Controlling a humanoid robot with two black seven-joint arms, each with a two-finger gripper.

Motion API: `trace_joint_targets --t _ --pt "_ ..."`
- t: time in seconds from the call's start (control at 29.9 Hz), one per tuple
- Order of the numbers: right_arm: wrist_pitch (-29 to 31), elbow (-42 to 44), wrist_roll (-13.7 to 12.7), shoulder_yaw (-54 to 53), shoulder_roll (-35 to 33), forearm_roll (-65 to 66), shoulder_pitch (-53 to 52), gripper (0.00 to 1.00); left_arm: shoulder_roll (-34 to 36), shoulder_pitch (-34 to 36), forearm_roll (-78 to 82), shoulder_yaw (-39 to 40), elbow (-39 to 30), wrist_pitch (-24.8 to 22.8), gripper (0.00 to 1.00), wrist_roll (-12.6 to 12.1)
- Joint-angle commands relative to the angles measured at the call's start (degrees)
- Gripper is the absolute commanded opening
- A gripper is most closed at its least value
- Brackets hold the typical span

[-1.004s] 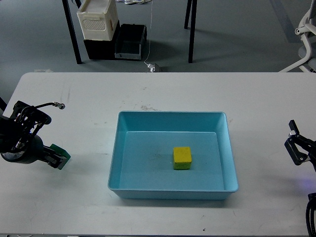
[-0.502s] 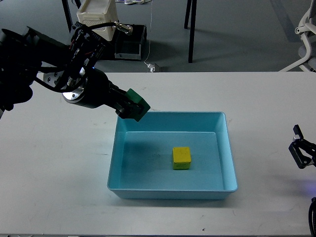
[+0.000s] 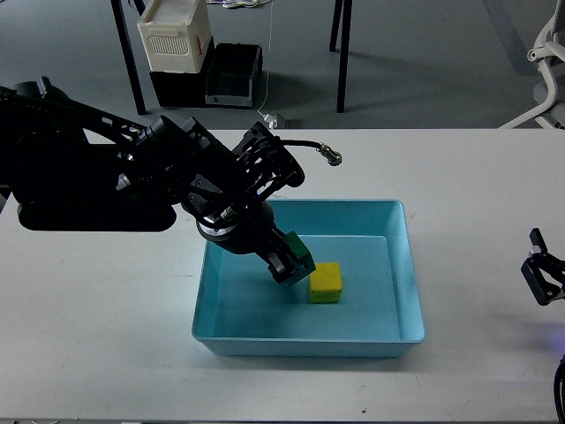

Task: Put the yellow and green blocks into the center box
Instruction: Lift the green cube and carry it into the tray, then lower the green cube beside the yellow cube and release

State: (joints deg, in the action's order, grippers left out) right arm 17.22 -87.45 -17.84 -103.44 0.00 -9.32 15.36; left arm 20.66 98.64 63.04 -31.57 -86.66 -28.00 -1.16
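The light-blue tray [image 3: 406,265] sits at the middle of the white table. The yellow block [image 3: 326,282] lies on the tray floor. My left gripper [image 3: 290,261] reaches over the tray from the left and is shut on the dark green block [image 3: 297,253], held just left of the yellow block, well above the tray floor. My right gripper [image 3: 546,281] is at the right edge of the table, far from the tray; only part of it shows and its fingers stand apart.
The white table [image 3: 468,177] spreads around the tray. Behind it on the floor stand a white slotted crate [image 3: 175,34], a black bin [image 3: 233,75] and table legs. A white chair base [image 3: 547,79] is at the far right.
My left arm swung from the left table side over the tray's rim to above the tray, carrying the green block. My right gripper drew slightly back toward the right edge.
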Motion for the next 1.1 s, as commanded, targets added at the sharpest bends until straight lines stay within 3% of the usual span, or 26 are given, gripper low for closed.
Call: trace_joint_targets --t 0.0,0.3,0.77,0.94,1.07 --pt "0.0 0.0 0.0 0.0 0.0 0.0 -0.06 1.0 -0.45 -2.22 0.42 -1.04 1.14 0.0 0.08 -0.15" --pt "0.0 0.0 0.0 0.0 0.0 0.0 -0.06 1.0 -1.24 -5.21 0.68 -2.27 2.19 0.0 0.1 -0.68" --pt "0.0 -0.09 0.0 0.0 0.0 0.0 -0.06 1.0 -5.37 -7.58 0.68 -2.09 5.62 0.0 0.33 -0.07" --pt "0.0 -0.09 0.0 0.0 0.0 0.0 -0.06 1.0 -5.55 -7.93 0.59 -2.1 5.71 0.0 0.49 0.63" --pt "0.09 -0.09 0.0 0.0 0.0 0.0 -0.06 1.0 -5.37 -8.02 0.59 -2.27 5.97 0.0 0.68 3.27"
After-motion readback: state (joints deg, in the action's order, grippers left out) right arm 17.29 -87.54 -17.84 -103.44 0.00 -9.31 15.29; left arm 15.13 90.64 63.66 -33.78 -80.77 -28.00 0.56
